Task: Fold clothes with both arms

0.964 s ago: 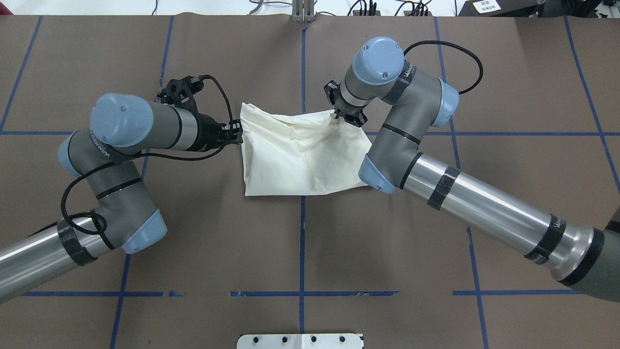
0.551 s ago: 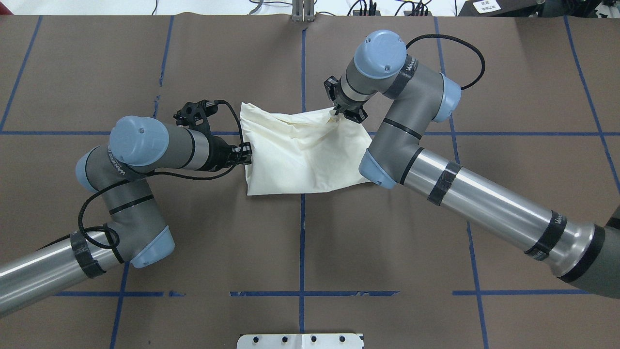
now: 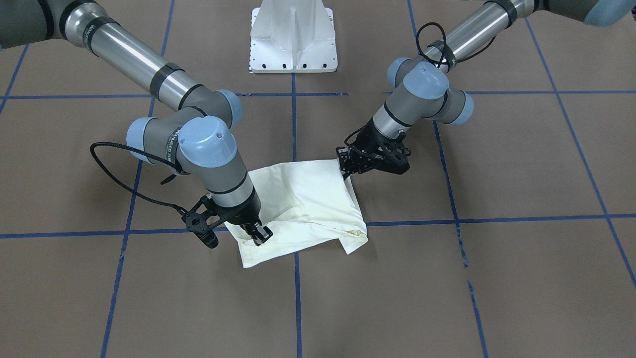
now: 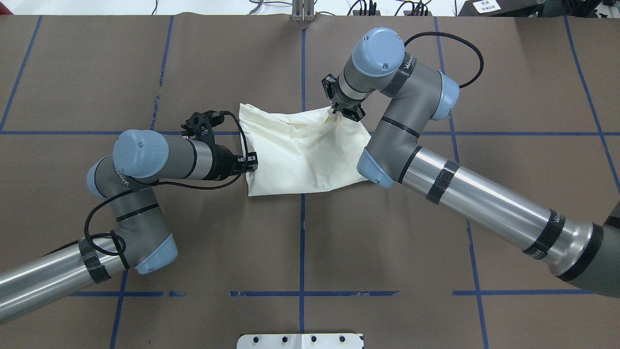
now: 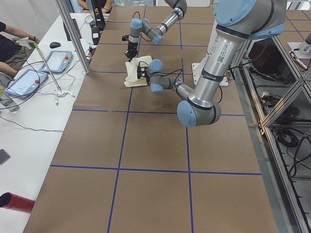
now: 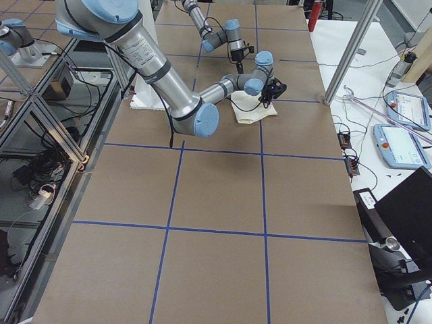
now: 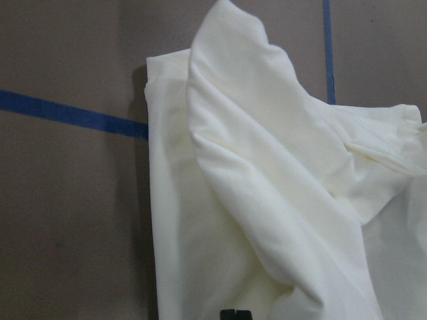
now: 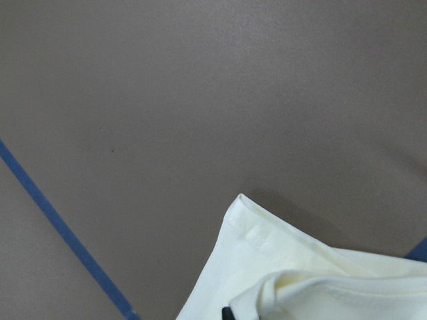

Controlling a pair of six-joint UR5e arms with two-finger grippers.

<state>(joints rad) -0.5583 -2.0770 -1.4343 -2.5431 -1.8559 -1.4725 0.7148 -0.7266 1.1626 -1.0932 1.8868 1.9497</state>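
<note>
The cream shirt (image 4: 300, 155) lies bunched in a rough folded rectangle at the middle of the table, also seen in the front view (image 3: 303, 209), with only plain fabric showing. My left gripper (image 4: 250, 163) is low at the shirt's left edge and looks shut on the shirt there; the front view shows this gripper (image 3: 347, 168) at the bundle's corner. My right gripper (image 4: 335, 110) is shut on the far edge, and the cloth tents up toward it. From the front it (image 3: 258, 234) stands over the edge nearest that camera. Both wrist views show cloth (image 7: 267, 200) (image 8: 293, 280) close to the fingertips.
Brown paper with blue tape lines (image 4: 302, 228) covers the table. The white pedestal base (image 3: 293, 40) stands at the robot's side. Beyond the far edge are a side table with tablets (image 5: 24, 82), a metal post (image 5: 73, 39) and a seated person (image 5: 7, 46).
My left gripper has slid along the shirt's left edge toward the robot and a little inward. The right gripper kept its hold and barely shifted; the bundle's outline is nearly the same.
</note>
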